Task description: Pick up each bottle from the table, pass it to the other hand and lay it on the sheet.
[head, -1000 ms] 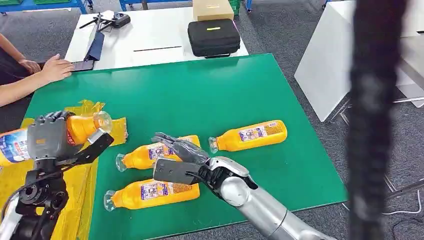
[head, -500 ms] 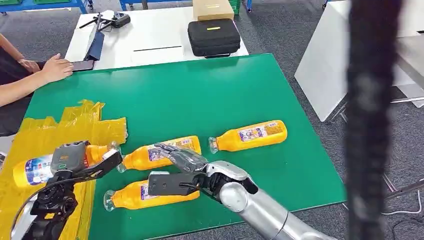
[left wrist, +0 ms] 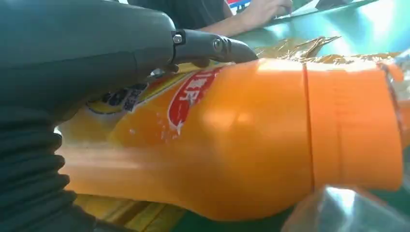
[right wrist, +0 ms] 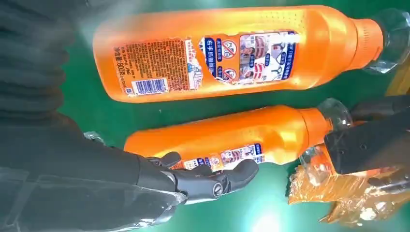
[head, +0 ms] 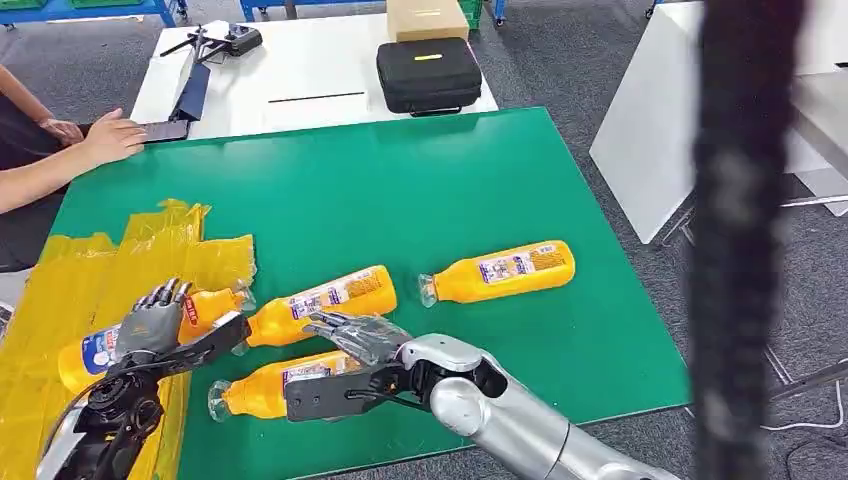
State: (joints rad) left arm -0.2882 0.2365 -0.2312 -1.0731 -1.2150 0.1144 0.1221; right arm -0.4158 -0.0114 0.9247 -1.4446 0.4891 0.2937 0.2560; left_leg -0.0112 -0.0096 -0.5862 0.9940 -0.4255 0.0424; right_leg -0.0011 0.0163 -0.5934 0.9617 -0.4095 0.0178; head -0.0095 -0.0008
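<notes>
- Bottles, four orange ones with clear caps, lie on their sides around the near half of the green table (head: 420, 180).
- One bottle (head: 100, 345) rests on the yellow sheet (head: 60, 280) at the table's near left corner, its cap pointing toward the green surface.
- The left hand (head: 160, 335) lies over this bottle with its fingers spread along the top and its black camera bracket stretched out toward the cap end; whether it grips the bottle or only rests on it cannot be told, even from the left wrist view, where the thumb (left wrist: 212, 46) lies against the bottle's label side.
- A second bottle (head: 320, 298) lies just right of the sheet's edge, slanted, its cap near the left hand's camera bracket.
- A third bottle (head: 265, 388) lies nearest the robot, its cap pointing left.
- The right hand (head: 345, 365) hovers over the third bottle, fingers spread and holding nothing; in the right wrist view its dark fingers (right wrist: 208, 179) sit beside the slanted bottle.
- The fourth bottle (head: 500, 270) lies apart to the right, alone on the green.
- A person's hand (head: 110, 135) rests at the far left edge, next to a white table (head: 300, 70) carrying a black case (head: 428, 75).
</notes>
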